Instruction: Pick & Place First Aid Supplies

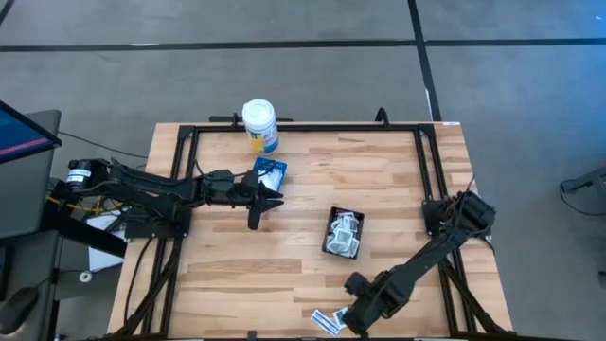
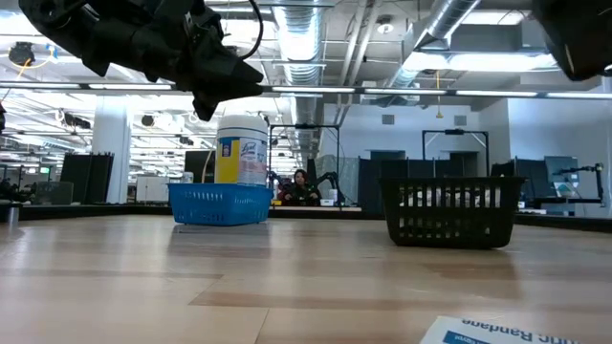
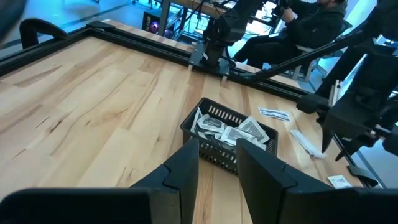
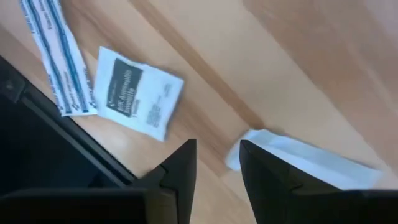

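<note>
High view: finds the left gripper (image 1: 258,210) hanging over bare wood between the blue tray (image 1: 271,172) and the black tray (image 1: 343,232), apparently waiting. Puts the right gripper (image 1: 354,316) low at the table's (image 1: 227,265) front edge, just beside the loose packets (image 1: 328,320), likely to collect them. Shows more packets already heaped in the black tray, so probably the drop-off. Leaves the bottle (image 1: 258,124) at the back, out of the way.

Low view: sets the bottle (image 2: 241,148) behind the blue tray (image 2: 220,204), with the black tray (image 2: 449,212) well apart. Catches one packet (image 2: 516,333) flat at the near edge.

Left wrist view: looks past the left gripper (image 3: 217,146), fingers parted with nothing between them, toward the black tray (image 3: 205,144) and stray packets (image 3: 274,113) beyond it.

Right wrist view: shows the right gripper (image 4: 217,146) with fingers parted and empty above the wood, one packet (image 4: 305,163) lying just past a fingertip, seemingly the next target. Places two more packets (image 4: 137,93) farther off, flat and untouched.
</note>
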Available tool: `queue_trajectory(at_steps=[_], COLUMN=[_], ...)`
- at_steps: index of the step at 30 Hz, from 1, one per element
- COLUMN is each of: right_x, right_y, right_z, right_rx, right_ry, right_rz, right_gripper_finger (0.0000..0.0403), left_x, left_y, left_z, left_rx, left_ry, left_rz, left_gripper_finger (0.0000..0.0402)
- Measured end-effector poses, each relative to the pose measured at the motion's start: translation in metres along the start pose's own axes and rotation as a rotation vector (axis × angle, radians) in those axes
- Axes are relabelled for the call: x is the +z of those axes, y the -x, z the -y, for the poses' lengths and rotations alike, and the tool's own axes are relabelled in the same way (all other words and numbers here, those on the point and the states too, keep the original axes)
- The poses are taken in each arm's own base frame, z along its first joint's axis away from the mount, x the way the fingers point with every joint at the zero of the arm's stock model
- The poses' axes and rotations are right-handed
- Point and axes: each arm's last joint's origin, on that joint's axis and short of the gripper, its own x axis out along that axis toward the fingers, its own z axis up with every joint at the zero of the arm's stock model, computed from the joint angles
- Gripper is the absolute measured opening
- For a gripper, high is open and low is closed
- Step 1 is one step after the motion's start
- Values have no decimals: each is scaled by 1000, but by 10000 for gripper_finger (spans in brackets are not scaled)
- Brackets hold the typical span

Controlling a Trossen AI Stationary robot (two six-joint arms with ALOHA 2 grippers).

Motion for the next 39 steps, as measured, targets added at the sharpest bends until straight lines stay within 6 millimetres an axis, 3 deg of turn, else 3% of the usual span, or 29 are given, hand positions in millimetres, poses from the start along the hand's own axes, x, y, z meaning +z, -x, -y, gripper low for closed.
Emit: queue_trajectory(at_steps=[7,16,21,27,30,35,39], right_x=[1,2,5,17,22,26,33], right_y=[-23,-22,-24,-24,-24,-12,22], right_z=[4,8,11,12,12,11,0], right_rx=[-106,-159,-168,-176,-173,-151,-62], right_ry=[-18,-13,-28,-33,-25,2,89], right_rz=[-109,-62,-52,47,52,84,326], right_gripper_finger=[116,112,82,14,8,15,3], left_x=[-1,-1,-1,-1,-1,-1,-1], left_y=[0,0,0,0,0,0,0], left_z=[0,0,0,0,0,0,0], left_rx=[1,1,1,2,3,3,3], left_ry=[0,0,0,1,1,1,3], left_rz=[-6,-6,-6,-10,-12,-12,-12], left_gripper_finger=[108,108,108,108,108,108,108])
